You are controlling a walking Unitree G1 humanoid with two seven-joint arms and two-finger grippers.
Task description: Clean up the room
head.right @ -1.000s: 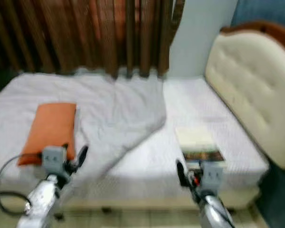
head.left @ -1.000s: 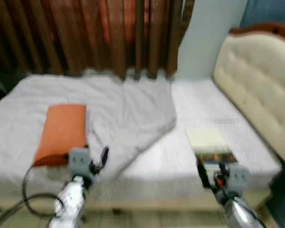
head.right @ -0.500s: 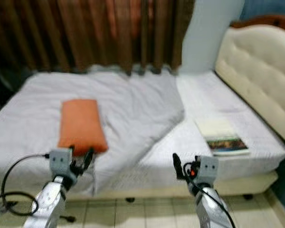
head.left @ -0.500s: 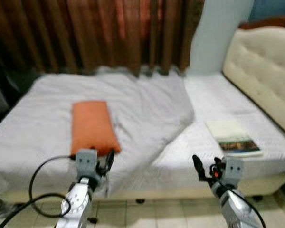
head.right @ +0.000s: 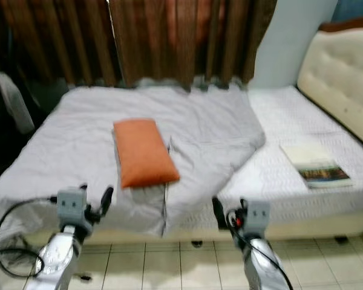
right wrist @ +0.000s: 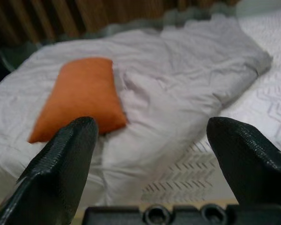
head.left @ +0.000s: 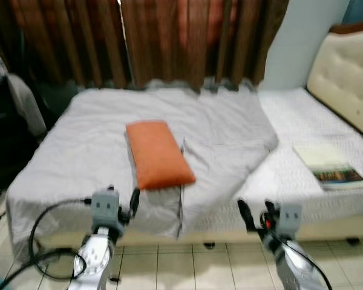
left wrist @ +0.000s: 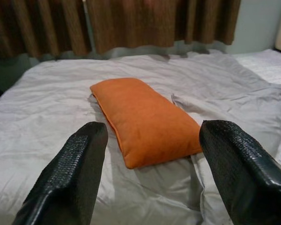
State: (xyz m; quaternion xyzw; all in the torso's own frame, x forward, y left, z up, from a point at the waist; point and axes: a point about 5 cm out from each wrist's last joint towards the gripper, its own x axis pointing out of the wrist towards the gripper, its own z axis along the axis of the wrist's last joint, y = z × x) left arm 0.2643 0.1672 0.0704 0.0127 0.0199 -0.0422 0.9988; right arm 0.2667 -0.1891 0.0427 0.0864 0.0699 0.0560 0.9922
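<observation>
Bed (head.left: 78, 151) ahead: orange pillow (head.left: 158, 153) on grey blanket (head.left: 224, 130); book (head.left: 330, 167) alongside.

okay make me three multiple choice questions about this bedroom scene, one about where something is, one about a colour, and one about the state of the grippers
1. Where does the book lie?
A. On the bed's right part, near the headboard
B. On the floor tiles
C. On top of the pillow

2. What colour is the pillow?
A. Blue
B. Orange
C. White

3. How do the left gripper and right gripper stand?
A. Both shut on the blanket
B. Left open, right shut on the book
C. Both open, holding nothing

Answers:
1. A, the book rests on the bare white mattress beside the headboard.
2. B, the pillow on the grey blanket is orange.
3. C, each wrist view shows fingers spread wide with nothing between them.
</observation>
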